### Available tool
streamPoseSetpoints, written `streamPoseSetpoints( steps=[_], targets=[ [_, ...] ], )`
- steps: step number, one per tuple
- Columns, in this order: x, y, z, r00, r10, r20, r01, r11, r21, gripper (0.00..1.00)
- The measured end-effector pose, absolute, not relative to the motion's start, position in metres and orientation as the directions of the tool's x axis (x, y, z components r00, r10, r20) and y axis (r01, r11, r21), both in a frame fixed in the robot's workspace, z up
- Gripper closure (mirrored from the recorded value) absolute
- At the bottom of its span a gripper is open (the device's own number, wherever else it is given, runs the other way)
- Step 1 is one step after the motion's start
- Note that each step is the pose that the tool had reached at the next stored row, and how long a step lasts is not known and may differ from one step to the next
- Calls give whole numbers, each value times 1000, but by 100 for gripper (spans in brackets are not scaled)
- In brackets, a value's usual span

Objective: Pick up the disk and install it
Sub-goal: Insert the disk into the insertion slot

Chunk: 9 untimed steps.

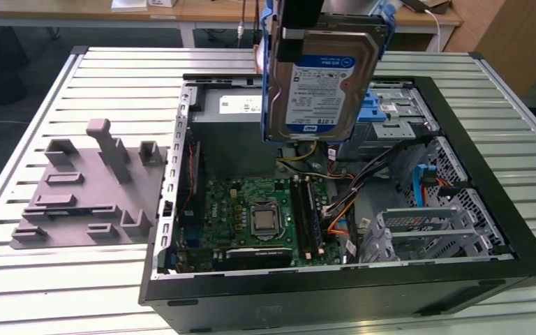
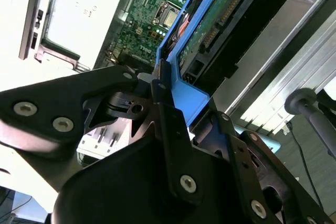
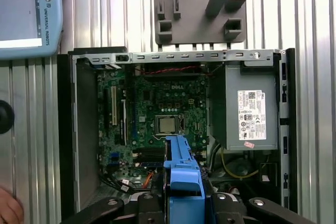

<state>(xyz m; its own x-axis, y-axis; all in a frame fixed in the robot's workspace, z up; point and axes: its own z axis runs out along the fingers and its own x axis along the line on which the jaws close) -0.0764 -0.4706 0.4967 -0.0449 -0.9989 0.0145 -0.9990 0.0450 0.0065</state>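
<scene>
Gripper [image 1: 303,31] fingers clamp the disk [image 1: 322,87] as I hold it above the open case [image 1: 343,303]; motherboard [image 1: 259,209] and cables [image 1: 338,209] lie at its 6 o'clock, drive cage [image 1: 403,112] at 5.

The gripper [image 2: 181,95] is showing matte black in the second wrist view. Its flat, rounded linkage plates [image 2: 58,103] are overlapping at pivots, with bright silver screws [image 2: 62,124] sitting recessed in them. One narrow black finger [image 2: 168,129] is carrying another screw. At the top centre of the exterior view, a dark upright bar [image 1: 301,17] is showing what may be a pale band.
</scene>
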Motion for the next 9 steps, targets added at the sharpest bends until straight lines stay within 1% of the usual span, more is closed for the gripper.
streamPoseSetpoints(
  steps=[9],
  targets=[
    [-76,-485,496,-45,-999,15,-999,45,7,64]
  ],
)
